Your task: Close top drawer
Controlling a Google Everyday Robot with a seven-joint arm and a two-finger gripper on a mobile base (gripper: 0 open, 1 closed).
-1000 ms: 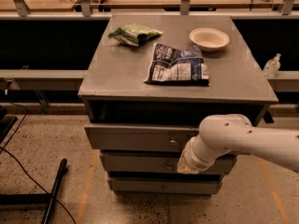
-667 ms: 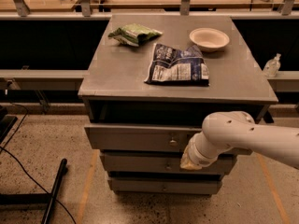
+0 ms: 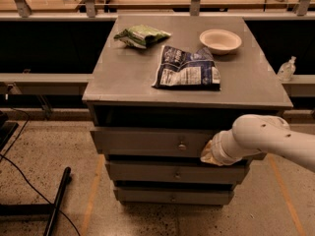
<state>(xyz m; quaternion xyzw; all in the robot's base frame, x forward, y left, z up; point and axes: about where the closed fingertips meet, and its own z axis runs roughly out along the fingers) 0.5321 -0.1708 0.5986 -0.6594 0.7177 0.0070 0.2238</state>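
The top drawer (image 3: 147, 141) is a wide grey panel with a small round knob (image 3: 182, 145). It stands pulled out a little from the cabinet, with a dark gap above it under the cabinet top. My white arm comes in from the right. My gripper (image 3: 207, 154) is at the drawer front's right part, just right of the knob, mostly hidden behind the wrist.
Two shorter grey drawer fronts (image 3: 177, 172) sit below. On the cabinet top (image 3: 123, 73) lie a dark blue chip bag (image 3: 187, 69), a green bag (image 3: 141, 35) and a white bowl (image 3: 220, 40). A black pole (image 3: 58, 200) and cables lie on the floor at left.
My arm has shifted slightly right and closer to the drawer front. The drawer itself has slid in a little.
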